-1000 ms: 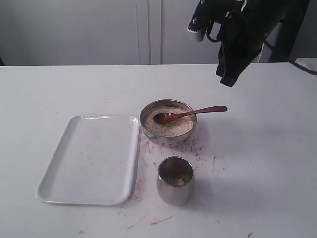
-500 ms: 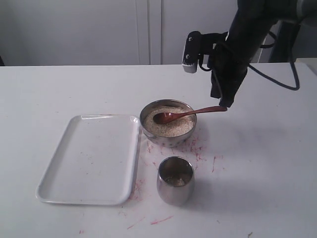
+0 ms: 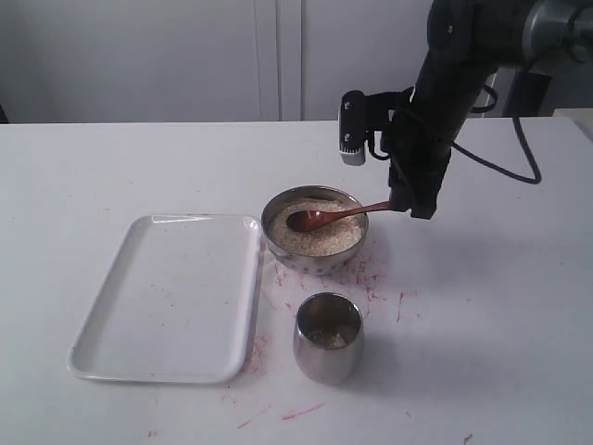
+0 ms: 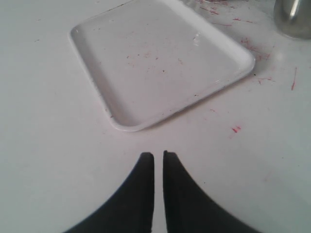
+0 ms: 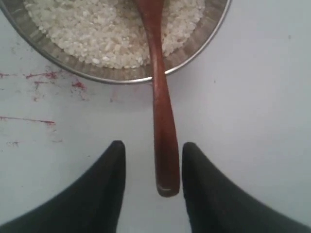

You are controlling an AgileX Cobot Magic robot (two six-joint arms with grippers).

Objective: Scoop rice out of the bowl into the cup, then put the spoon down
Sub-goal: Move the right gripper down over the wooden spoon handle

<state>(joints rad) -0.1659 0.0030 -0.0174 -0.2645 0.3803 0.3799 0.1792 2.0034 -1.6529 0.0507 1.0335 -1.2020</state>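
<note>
The steel bowl holds pale rice. The dark wooden spoon lies with its scoop on the rice and its handle sticking out over the right rim. My right gripper is down at the handle's end, open. In the right wrist view the spoon handle end sits between the two fingers of the right gripper, close to one finger, with a gap on the other side; bowl and rice lie beyond. The steel cup stands in front of the bowl. My left gripper is part open over bare table.
A white rectangular tray lies left of the bowl and cup, seen also as the tray in the left wrist view, where the cup shows at the edge. Red smears mark the table around the bowl.
My right arm has come down from above the table to the spoon's handle end, with its fingers now on either side of it. Bowl, spoon and cup have not moved.
</note>
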